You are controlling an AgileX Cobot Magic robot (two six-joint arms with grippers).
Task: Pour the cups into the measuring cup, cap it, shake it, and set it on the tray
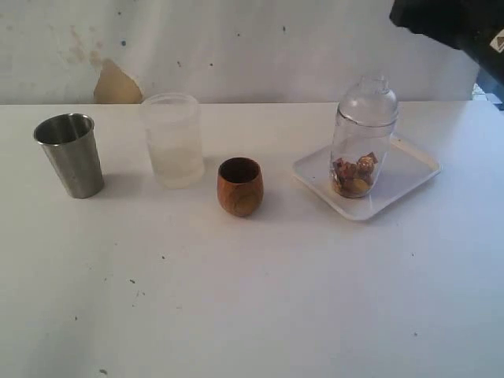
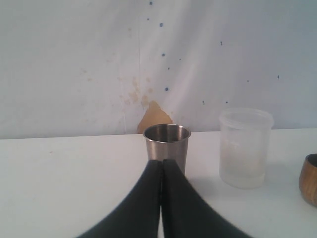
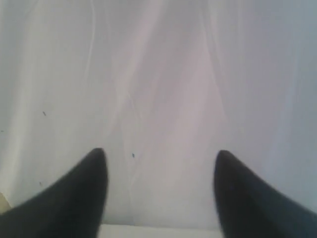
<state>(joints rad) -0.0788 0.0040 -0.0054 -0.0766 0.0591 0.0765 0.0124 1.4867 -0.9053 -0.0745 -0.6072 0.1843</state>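
The clear measuring cup (image 1: 362, 142) stands upright on the white tray (image 1: 411, 168) at the right, with a clear domed cap (image 1: 368, 101) on it and brown and yellow pieces at its bottom. The brown wooden cup (image 1: 239, 186) sits mid-table, and the steel tumbler (image 1: 69, 154) is at the far left. My left gripper (image 2: 162, 161) is shut and empty, high over the table in front of the steel tumbler (image 2: 167, 140). My right gripper (image 3: 159, 159) is open with nothing between its fingers, facing the white backdrop.
A frosted white plastic cup (image 1: 173, 140) stands between the steel tumbler and the wooden cup; the left wrist view also shows that frosted cup (image 2: 245, 148). A black part of the right arm (image 1: 453, 24) hangs at the top right, above the tray. A white wall backs the table.
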